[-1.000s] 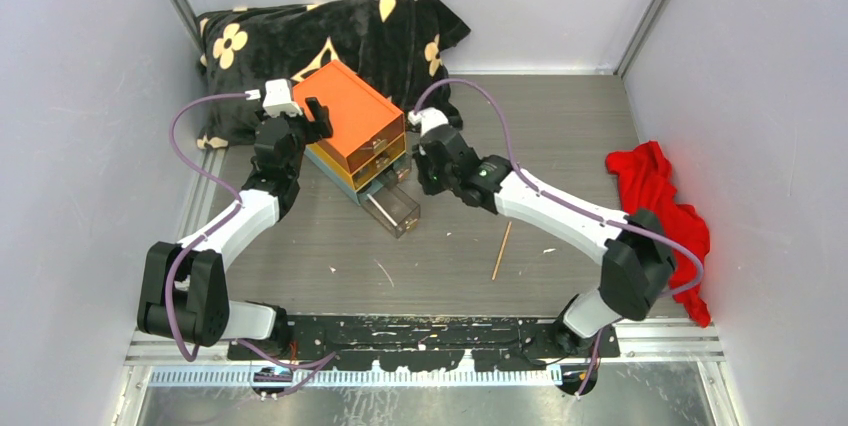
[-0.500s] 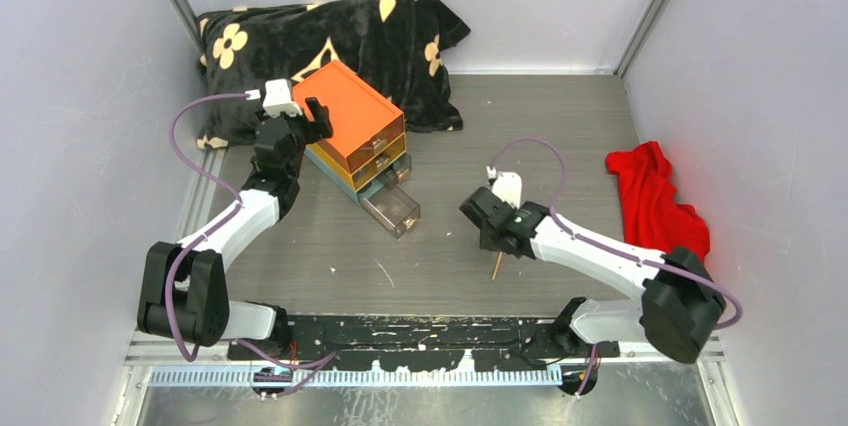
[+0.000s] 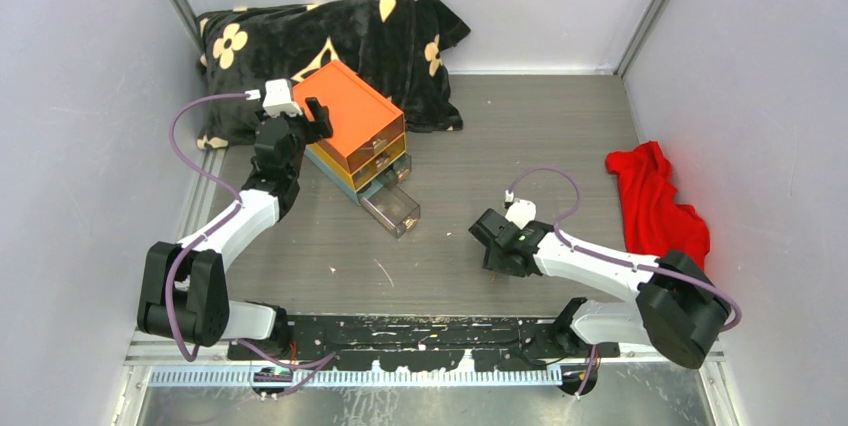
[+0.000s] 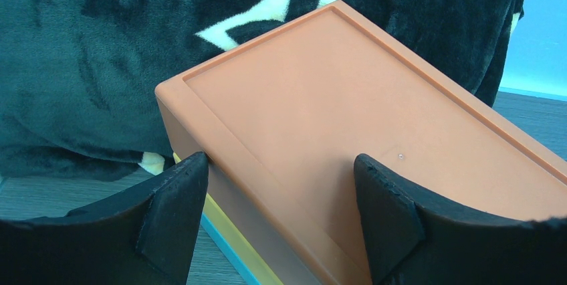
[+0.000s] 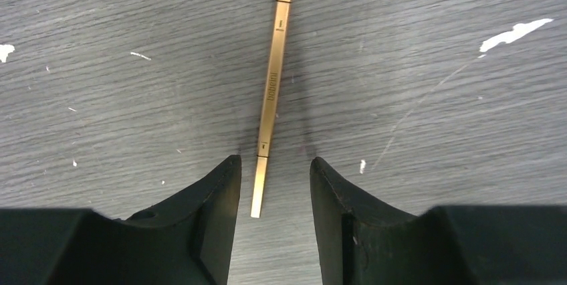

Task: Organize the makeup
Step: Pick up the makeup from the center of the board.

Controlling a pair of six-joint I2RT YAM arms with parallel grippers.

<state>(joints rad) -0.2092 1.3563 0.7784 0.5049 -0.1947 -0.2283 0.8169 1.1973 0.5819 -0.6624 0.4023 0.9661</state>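
At nine o'clock the left gripper (image 4: pixel 281 218) is wide open at the edge of the orange-topped drawer box (image 3: pixel 356 126). At four o'clock the right gripper (image 5: pixel 271 188) hangs part-open, fingers either side of the thin tan brush (image 5: pixel 271 91) lying on the table (image 3: pixel 560 136), not gripping it.

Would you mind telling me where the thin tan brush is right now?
In the right wrist view, the thin tan brush lies flat on the table, its near end between the right gripper's open jaws.

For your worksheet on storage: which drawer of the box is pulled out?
The bottom drawer, clear and sticking out toward the table's middle; the two orange-fronted drawers above it are shut.
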